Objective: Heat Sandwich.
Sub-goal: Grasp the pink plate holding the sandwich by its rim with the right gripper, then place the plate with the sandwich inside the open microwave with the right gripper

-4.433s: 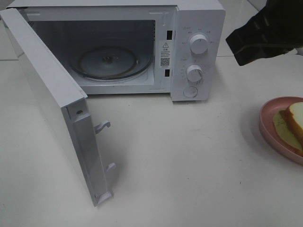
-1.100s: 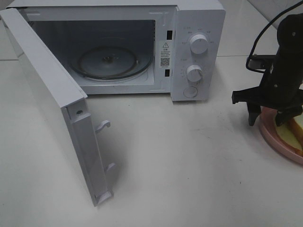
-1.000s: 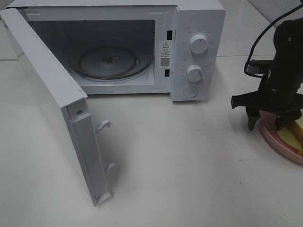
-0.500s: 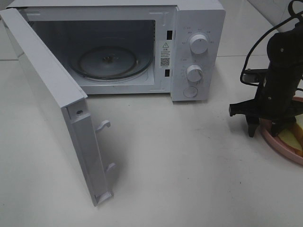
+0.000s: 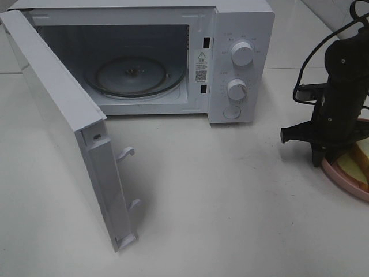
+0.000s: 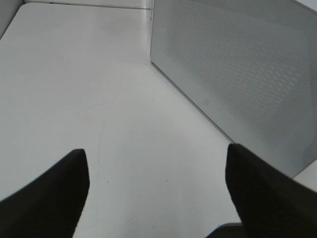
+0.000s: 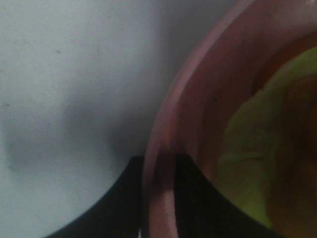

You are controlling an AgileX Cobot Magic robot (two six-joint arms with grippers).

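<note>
to the right of the microwave [image 5: 242, 57], the right gripper [image 7: 158, 171] is pinching the pink plate [image 5: 346, 183] by its microwave-side rim, the sandwich [image 5: 357, 167] lying just beyond the fingers; the left gripper [image 6: 156, 151] is hanging spread wide.

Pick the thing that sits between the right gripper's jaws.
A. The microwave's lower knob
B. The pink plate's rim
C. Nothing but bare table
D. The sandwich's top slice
B: in the right wrist view the right gripper has one dark jaw on each side of the pink plate rim, while the sandwich lies further in on the plate.
</note>
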